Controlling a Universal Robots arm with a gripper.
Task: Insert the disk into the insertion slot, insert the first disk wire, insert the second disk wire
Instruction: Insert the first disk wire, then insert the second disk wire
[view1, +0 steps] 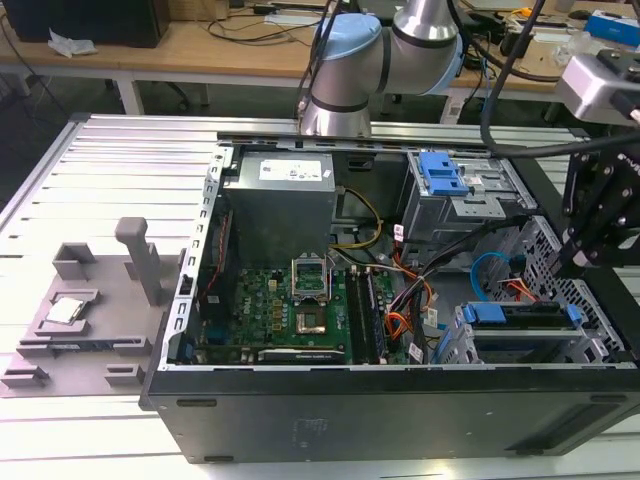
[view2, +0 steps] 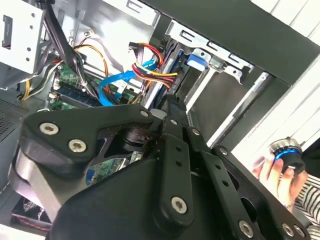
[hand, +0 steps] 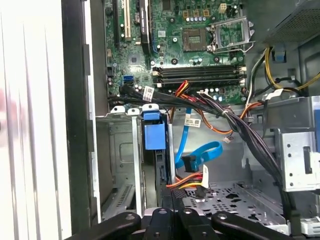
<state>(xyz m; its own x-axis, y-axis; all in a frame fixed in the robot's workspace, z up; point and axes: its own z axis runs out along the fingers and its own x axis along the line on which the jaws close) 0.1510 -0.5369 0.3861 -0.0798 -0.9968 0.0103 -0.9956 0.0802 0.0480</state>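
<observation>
The disk (view1: 520, 322) lies inside the insertion slot (view1: 530, 350), the grey cage at the exterior view's right front corner of the open computer case. Its blue carrier tab (hand: 154, 134) and dark edge stand between the cage walls (hand: 125, 165) in the first wrist view. My gripper (view1: 565, 262) hangs just above the disk's far end, its black fingers (hand: 172, 217) pressed together. A blue data cable (hand: 200, 152) with a black plug and a bundle of red, yellow and orange wires (hand: 187, 182) lie loose beside the disk. In the second wrist view the fingers (view2: 172, 112) point at the carrier (view2: 196, 61).
A taller grey cage with a blue latch (view1: 445, 175) stands behind the slot. Black cable bundles (hand: 235, 125) cross the motherboard (view1: 290, 310). A grey fixture (view1: 90, 300) sits on the slatted table at the exterior view's left. A person's hand (view2: 277, 175) holds a round blue-ringed device outside the case.
</observation>
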